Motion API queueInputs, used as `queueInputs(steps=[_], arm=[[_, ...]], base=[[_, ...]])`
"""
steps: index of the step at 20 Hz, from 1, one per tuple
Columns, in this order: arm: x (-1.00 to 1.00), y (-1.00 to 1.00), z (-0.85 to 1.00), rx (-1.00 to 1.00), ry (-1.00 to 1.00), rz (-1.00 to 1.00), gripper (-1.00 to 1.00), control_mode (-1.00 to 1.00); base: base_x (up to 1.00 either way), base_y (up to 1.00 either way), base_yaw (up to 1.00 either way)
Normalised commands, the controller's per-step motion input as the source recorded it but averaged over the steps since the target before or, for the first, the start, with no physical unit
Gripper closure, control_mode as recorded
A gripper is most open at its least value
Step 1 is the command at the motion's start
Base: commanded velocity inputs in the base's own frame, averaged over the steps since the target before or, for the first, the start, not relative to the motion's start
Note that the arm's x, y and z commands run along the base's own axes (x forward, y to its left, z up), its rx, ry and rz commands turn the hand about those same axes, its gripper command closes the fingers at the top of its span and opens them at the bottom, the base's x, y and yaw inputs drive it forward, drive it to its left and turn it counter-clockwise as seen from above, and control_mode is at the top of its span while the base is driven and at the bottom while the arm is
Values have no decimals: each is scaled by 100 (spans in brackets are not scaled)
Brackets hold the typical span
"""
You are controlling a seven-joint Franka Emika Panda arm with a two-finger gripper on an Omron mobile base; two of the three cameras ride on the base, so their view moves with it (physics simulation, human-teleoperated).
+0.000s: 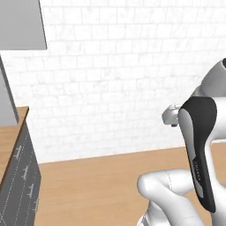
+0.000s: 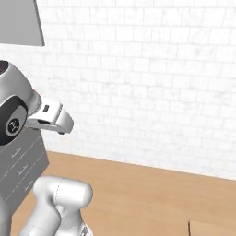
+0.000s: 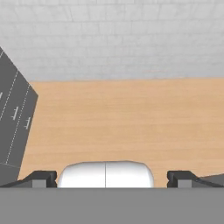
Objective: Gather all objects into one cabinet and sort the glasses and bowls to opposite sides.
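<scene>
Looking along the gripper (image 3: 112, 178), we see its two finger tips (image 3: 40, 178) spread wide, grasping nothing; below lies wooden floor (image 3: 122, 118); dark drawer fronts (image 3: 13, 118) stand left; cups, bowls we cannot locate.

A glossy white arm (image 1: 176, 194) of rounded, bulbous links, seen from the base cameras. One link carries a long black curved panel (image 1: 201, 145) with faint, unreadable lettering. A dark round joint cap (image 2: 11, 122) bears a small white mark, possibly a numeral. A pale grey wrist block (image 2: 53, 117) shows small dark spots. The end effector (image 3: 112, 178) has two small dark fingertips (image 3: 41, 178), set wide apart.
</scene>
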Motion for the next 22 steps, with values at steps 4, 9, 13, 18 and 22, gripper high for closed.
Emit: queueInputs(steps=[4, 9, 13, 18, 22], arm=[[0, 0, 0, 0, 0, 0, -100, 100], [0, 0, 0, 0, 0, 0, -100, 100], [0, 0, 0, 0, 0, 0, -100, 100], [0, 0, 0, 0, 0, 0, -100, 100], [0, 0, 0, 0, 0, 0, -100, 100]], base=[[100, 4, 17], [100, 0, 19], [85, 3, 53], [3, 0, 100], [1, 0, 100]])
